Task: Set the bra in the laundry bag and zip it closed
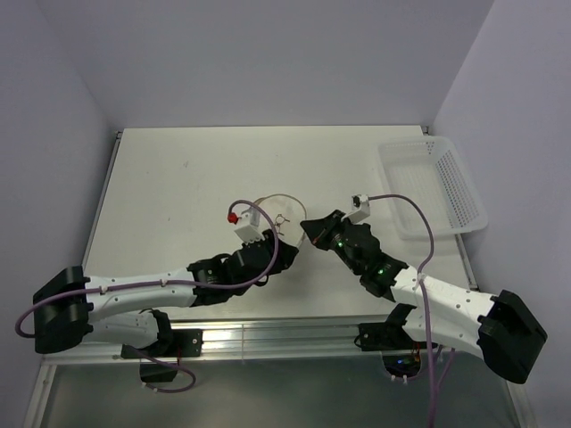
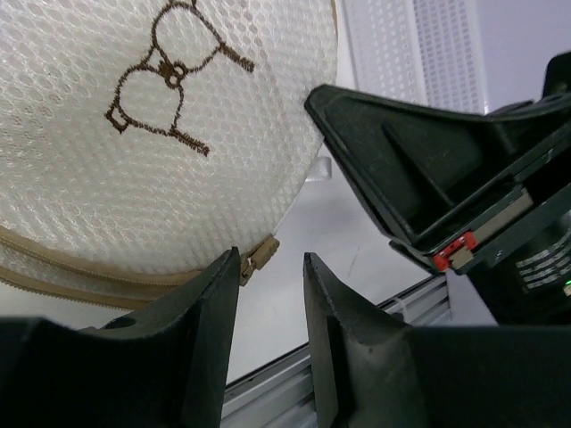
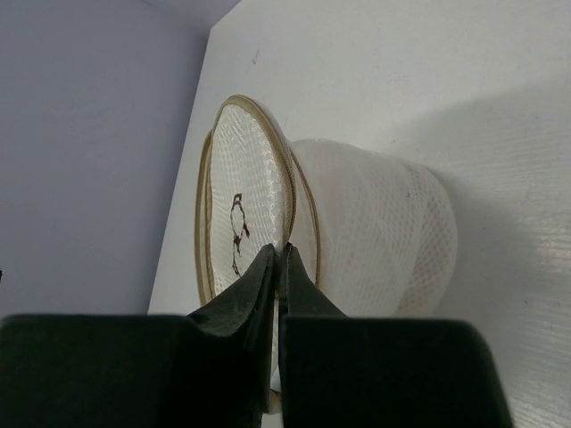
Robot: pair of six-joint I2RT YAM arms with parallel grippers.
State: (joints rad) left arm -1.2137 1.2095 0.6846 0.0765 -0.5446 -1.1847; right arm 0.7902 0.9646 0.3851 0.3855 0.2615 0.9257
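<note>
From above, the laundry bag (image 1: 278, 210) lies at mid-table, between the left gripper (image 1: 275, 241) and the right gripper (image 1: 312, 229). A white basket (image 1: 446, 192) stands at the far right. In the left wrist view, the jaws are narrowly apart, with the zipper pull (image 2: 259, 257) just beyond them. In the right wrist view, the jaws are pressed together at the bag's tan rim (image 3: 290, 192).

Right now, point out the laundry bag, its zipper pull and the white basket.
laundry bag (image 2: 98, 205): left wrist view, printed mesh face.
zipper pull (image 2: 258, 257): left wrist view, tan tab at the rim.
white basket (image 1: 460, 192): top external view, perforated right wall.
</note>
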